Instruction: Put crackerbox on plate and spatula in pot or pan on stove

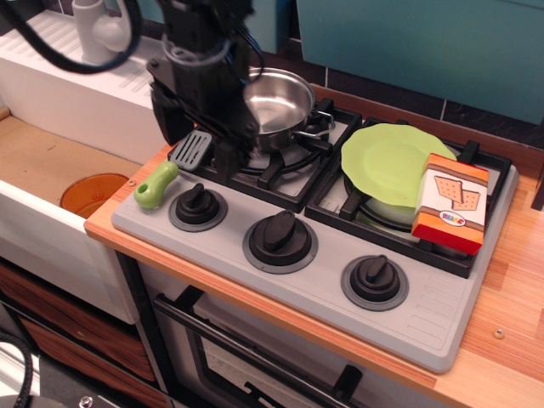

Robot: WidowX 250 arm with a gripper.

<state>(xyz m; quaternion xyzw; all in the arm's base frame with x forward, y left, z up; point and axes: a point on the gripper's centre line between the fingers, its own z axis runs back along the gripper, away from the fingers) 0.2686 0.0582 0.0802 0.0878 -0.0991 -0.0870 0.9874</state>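
Note:
The crackerbox (450,204) lies face up on the right edge of the lime-green plate (391,161), which lies tilted on the right burner of the grey stove (340,280). The steel pot (279,104) sits on the left rear burner, empty inside where visible. The spatula (172,168) lies at the stove's left edge, grey blade toward the back, green handle toward the front. My gripper (194,146) hangs just over the spatula's blade, left of the pot. Its fingers stand apart and hold nothing.
An orange-brown disc (92,194) lies in the sink basin at the left. A grey faucet (98,34) stands at the back left on the white drainboard. Three black knobs (280,234) line the stove's front. Wooden counter (510,280) runs along the right.

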